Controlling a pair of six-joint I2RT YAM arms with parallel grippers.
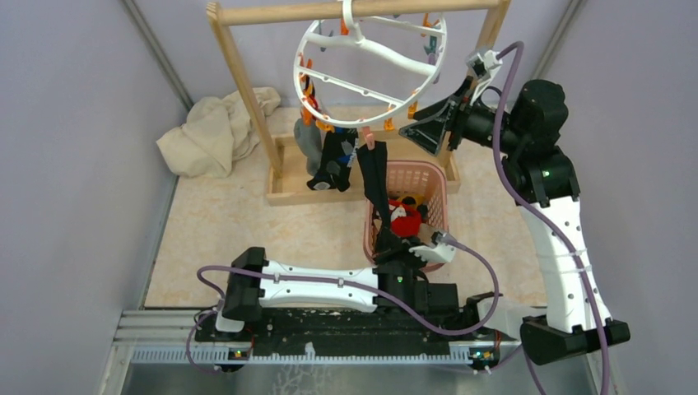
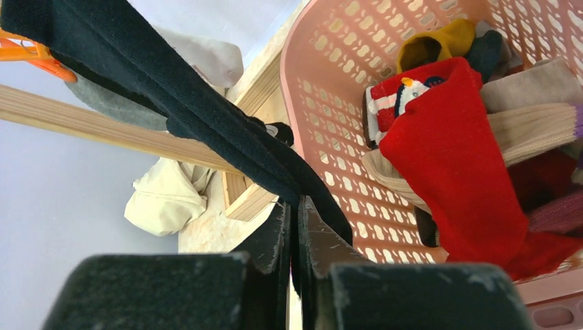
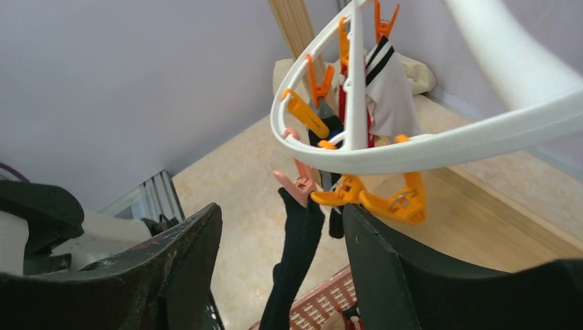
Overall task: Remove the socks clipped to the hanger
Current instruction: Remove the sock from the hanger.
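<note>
Top external view places the hanger [image 1: 387, 49] at the upper centre of the frame, hooked on the bar of the wooden rack [image 1: 247, 90]. Along its lower rim hang a grey sock [image 1: 309, 140] and a patterned black sock [image 1: 333, 160]. A long black sock [image 1: 374, 185] is held at its top by a pink clip [image 1: 368, 138]. This sock stretches down the frame, over the rim of the pink basket [image 1: 440, 206], to the left hand [image 1: 385, 248] at the basket's near edge.

The left wrist view shows that hand's jaws drawn almost together on the lower end of the long black sock, which runs taut from the upper left of the frame down into them. A red sock [image 2: 447, 151] lies in the basket to the right, among others.

The right hand [image 1: 424, 130] sits at the ring's lower right edge, its jaws standing wide with nothing gripped. In the right wrist view, orange clips [image 3: 385, 201] hang from the ring just beside its right finger, and the pink clip and long black sock show in the gap between the fingers. A white sock [image 3: 392, 93] with dark stripes is clipped farther along the ring, near the upper centre.

A beige cloth [image 1: 218, 132] lies on the surface [image 1: 222, 222] at the left of the frame.
</note>
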